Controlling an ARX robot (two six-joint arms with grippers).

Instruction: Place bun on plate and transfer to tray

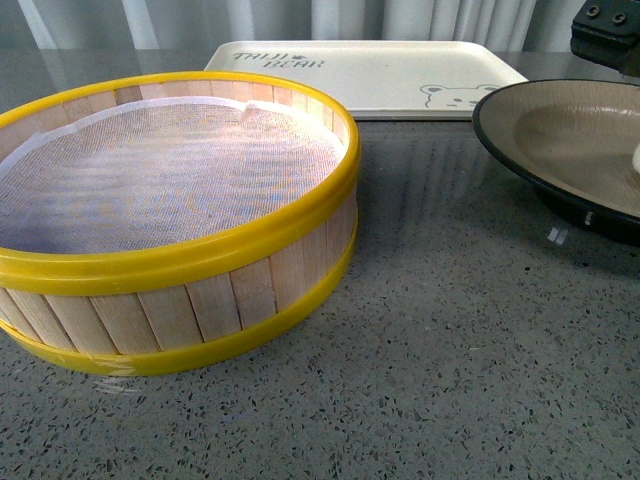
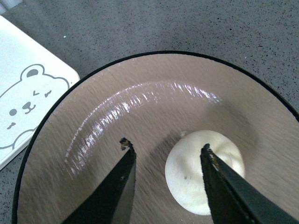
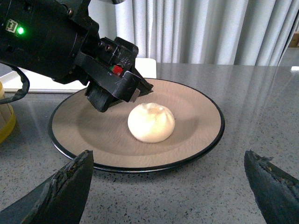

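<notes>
The cream-white bun (image 3: 151, 122) lies alone on the tan inside of the black-rimmed plate (image 3: 196, 116). In the left wrist view the bun (image 2: 187, 179) is below my open left gripper (image 2: 165, 145). One finger crosses over it, and the jaws hold nothing. The right wrist view shows the left arm (image 3: 56, 42) hovering over the plate beside the bun, apart from it. My right gripper (image 3: 168, 158) is open wide and empty, low over the table at the plate's near rim. The cream tray (image 1: 370, 70) with a bear face lies just behind the plate (image 1: 560, 130).
The yellow-rimmed wooden steamer basket (image 1: 180, 260), lined with white cloth and empty, stands left of the plate on the grey speckled table (image 1: 450, 350). The tray's corner (image 2: 18, 79) lies close to the plate's rim (image 2: 42, 130). A black arm part (image 1: 605, 35) shows at the top right.
</notes>
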